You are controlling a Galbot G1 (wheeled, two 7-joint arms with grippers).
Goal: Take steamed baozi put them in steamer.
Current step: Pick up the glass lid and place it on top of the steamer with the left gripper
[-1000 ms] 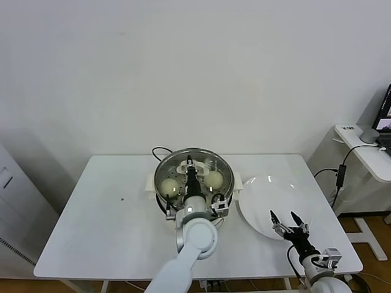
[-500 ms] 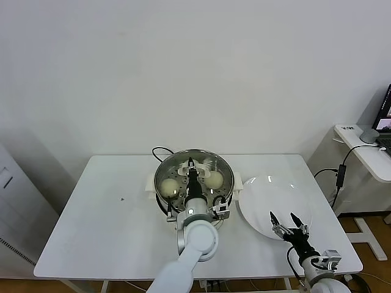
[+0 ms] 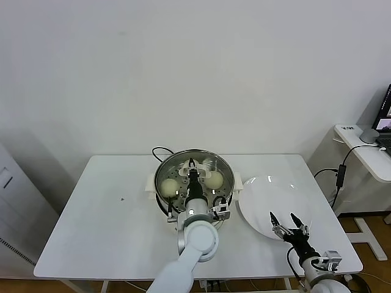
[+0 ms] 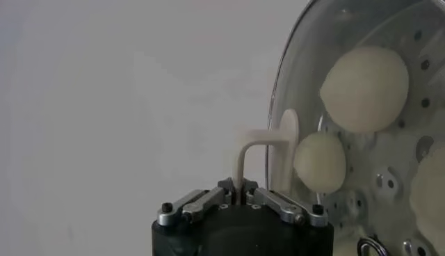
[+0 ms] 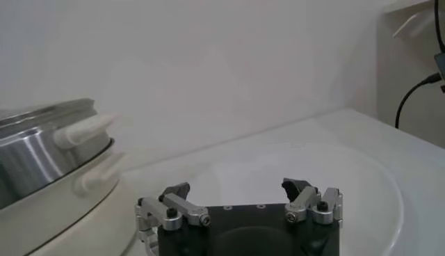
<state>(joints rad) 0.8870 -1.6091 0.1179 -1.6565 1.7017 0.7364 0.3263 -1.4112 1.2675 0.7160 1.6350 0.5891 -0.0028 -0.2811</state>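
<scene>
Glass lid (image 3: 194,173) in left claw (image 3: 191,163) covering steamer (image 3: 160,173), plate (image 3: 269,201) bare

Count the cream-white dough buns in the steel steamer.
3 cream-white round dough buns, all in the round shiny steel steamer basket, seen through the round glass lid: one large, one beside the lid's handle, one partly cut off. More may be hidden.

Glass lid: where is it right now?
In the head view the glass lid sits over the steamer at table centre, the left gripper shut on its pale handle; buns show beneath, the white plate to its right.
</scene>
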